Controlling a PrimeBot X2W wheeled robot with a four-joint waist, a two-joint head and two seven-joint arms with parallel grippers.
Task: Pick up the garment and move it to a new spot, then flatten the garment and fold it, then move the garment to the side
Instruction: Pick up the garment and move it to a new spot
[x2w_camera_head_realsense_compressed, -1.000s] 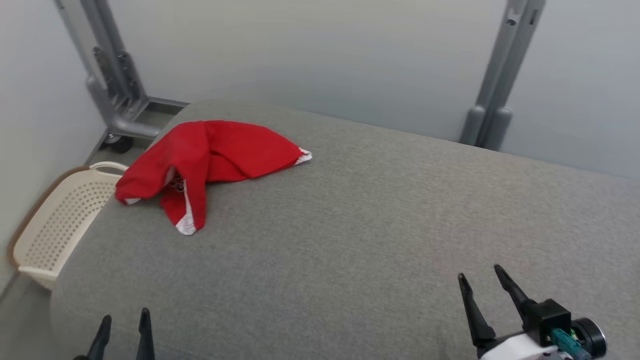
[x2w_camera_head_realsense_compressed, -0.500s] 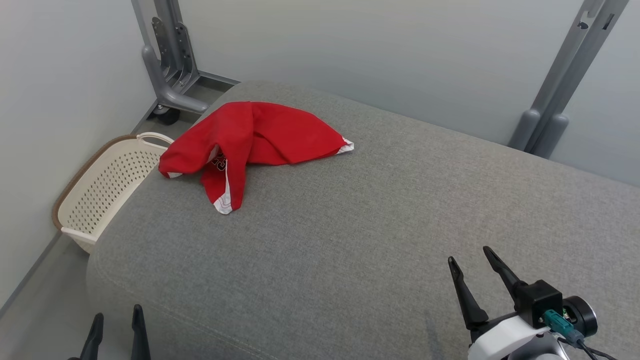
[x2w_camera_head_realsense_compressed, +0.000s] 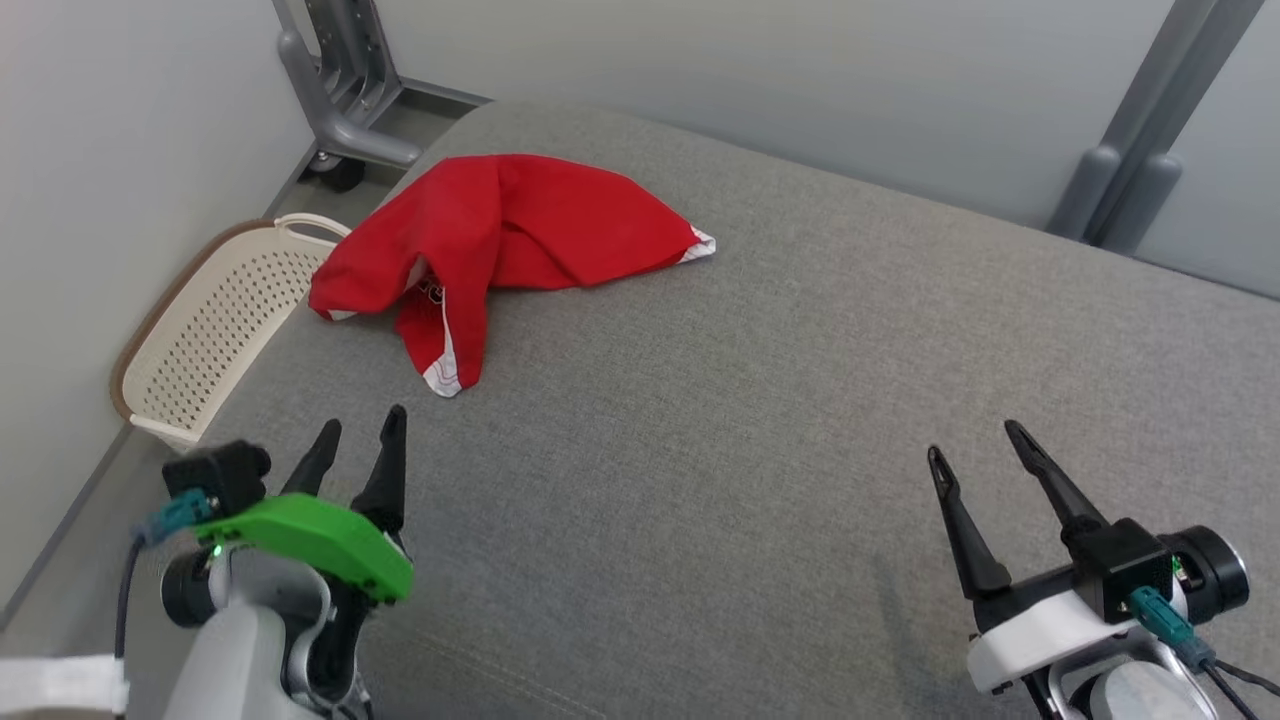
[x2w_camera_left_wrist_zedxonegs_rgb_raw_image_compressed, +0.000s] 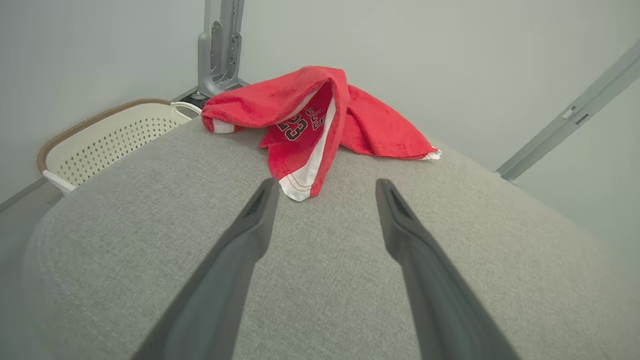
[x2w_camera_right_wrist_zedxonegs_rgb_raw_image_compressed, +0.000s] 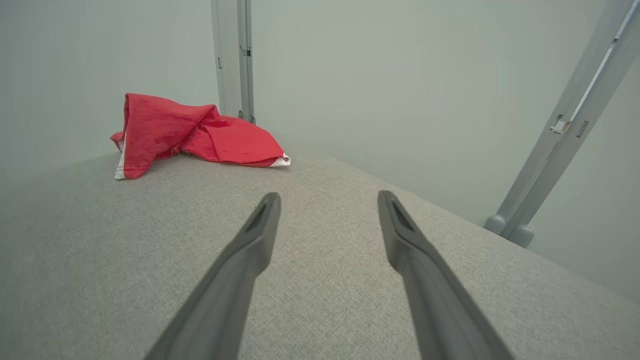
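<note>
- A pale perforated basket (x2w_camera_head_realsense_compressed: 215, 330) sits on the floor at the far left, against the left edge of the grey cushion (x2w_camera_head_realsense_compressed: 750, 420) and lower than its top. It has no evident part in the pickup.
- The left gripper (x2w_camera_head_realsense_compressed: 363, 420) hovers over the near-left part of the cushion. Its two dark fingers are spread apart and empty, pointing up the head view toward the cloth.
- The red garment (x2w_camera_head_realsense_compressed: 540, 220) lies crumpled on the far-left part of the cushion, near the back edge and close to the basket side. It is ahead of the left fingers and slightly to their right.
- Its main bulk runs roughly across the head view, from a bunched end near the basket to a white-trimmed corner on the right. One flap hangs off that line toward the robot and ends in a white hem (x2w_camera_head_realsense_compressed: 445, 378).
- That hem is the part closest to the left fingertips. In the left wrist view it lies just beyond them, almost in line with the gap and a little toward the left finger, with bare cushion between hem and tips.
- My judgement is that the pickup belongs to the left arm: a short forward reach would bring the hem between its fingers.
- The right gripper (x2w_camera_head_realsense_compressed: 975, 442) is low over the near-right part of the cushion, fingers parted and holding nothing. It is well apart from the garment, which lies far off to its left.
- A grey metal post (x2w_camera_head_realsense_compressed: 1140, 170) stands behind the cushion at the far right.
</note>
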